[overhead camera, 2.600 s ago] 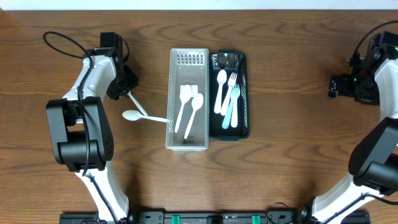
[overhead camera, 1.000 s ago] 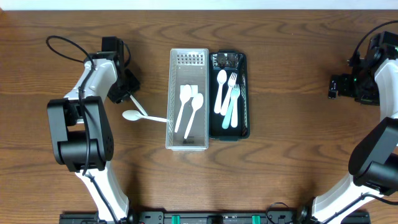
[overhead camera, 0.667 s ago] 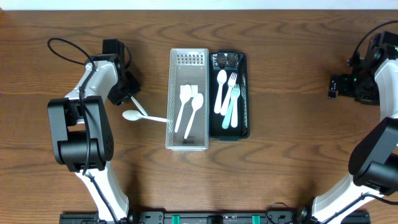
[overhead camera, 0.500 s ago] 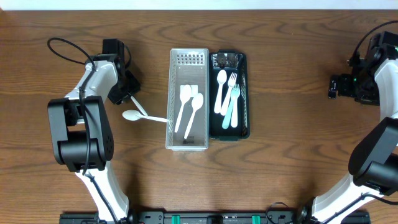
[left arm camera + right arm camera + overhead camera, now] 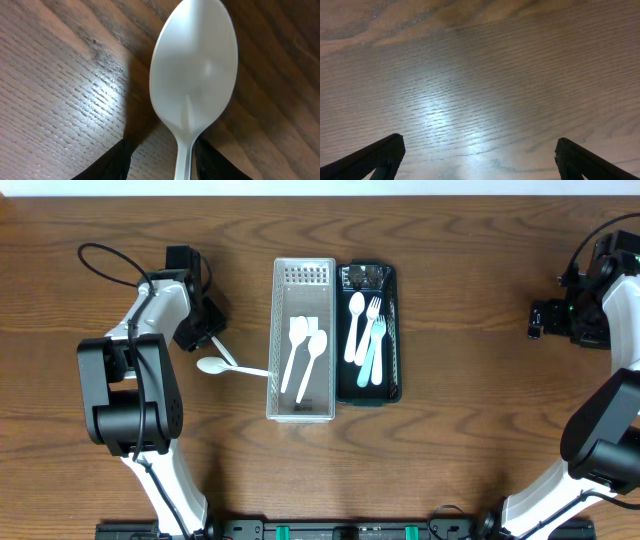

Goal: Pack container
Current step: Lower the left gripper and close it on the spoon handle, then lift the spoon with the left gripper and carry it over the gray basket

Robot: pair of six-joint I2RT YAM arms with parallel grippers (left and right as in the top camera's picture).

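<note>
A clear plastic container [image 5: 303,412] in the table's middle holds two white utensils [image 5: 304,352]. Beside it, a dark tray [image 5: 393,385] holds white and pale blue spoons and forks [image 5: 366,340]. Two white spoons lie left of the container. One spoon [image 5: 224,352] has its handle between the fingers of my left gripper [image 5: 205,332]. The left wrist view shows that spoon's bowl [image 5: 195,70] and the open jaws [image 5: 161,150] straddling the handle, with a gap on the left side. The other spoon [image 5: 210,365] reaches to the container's wall. My right gripper [image 5: 479,150] is open and empty.
The right arm [image 5: 572,318] rests at the far right edge over bare wood. The left arm's cable [image 5: 100,255] loops at the back left. A perforated insert [image 5: 305,275] sits at the container's far end.
My left gripper has edged slightly lower, toward the spoon's handle. The spoons, the containers and the right arm have not moved.
</note>
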